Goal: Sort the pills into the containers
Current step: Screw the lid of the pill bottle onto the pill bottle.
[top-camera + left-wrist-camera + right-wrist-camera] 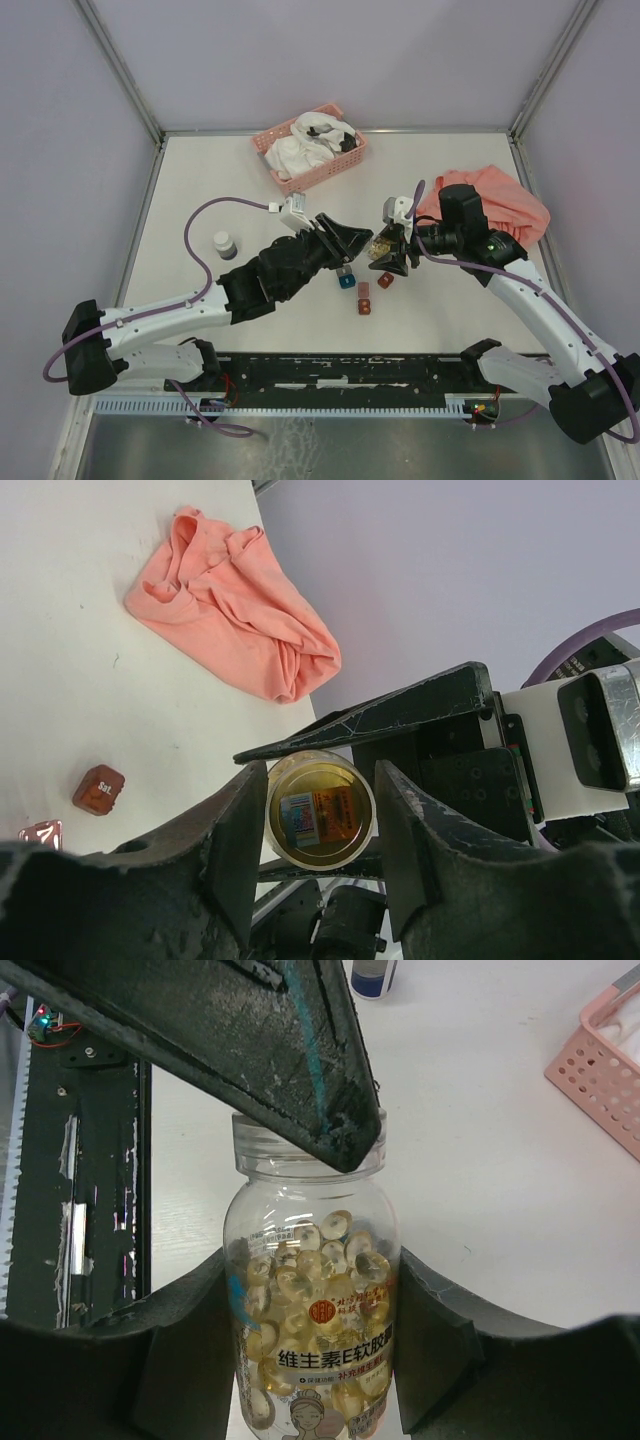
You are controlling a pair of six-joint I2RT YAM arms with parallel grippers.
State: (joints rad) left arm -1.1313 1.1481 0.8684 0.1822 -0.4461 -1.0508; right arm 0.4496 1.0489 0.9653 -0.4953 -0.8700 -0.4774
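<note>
A clear jar (380, 247) full of amber pills is held tilted above the table between both grippers. My right gripper (392, 252) is shut on its body; in the right wrist view the pills (310, 1280) show above the label, between my fingers (315, 1260). A clear cap shows on its neck. My left gripper (368, 242) closes on the neck end; in the left wrist view the jar's round end (320, 815) fills the gap between the fingers (322, 772). Below lie the containers: teal (346, 281), grey (345, 270), pale pink and two dark red (385, 281) (364, 298). The left wrist view shows a dark red one (98, 789).
A pink slatted basket (262, 143) with white items stands at the back, also in the right wrist view (600, 1060). A salmon cloth (500, 205) lies crumpled at the right, also in the left wrist view (235, 605). A small white-capped bottle (225, 244) stands at the left.
</note>
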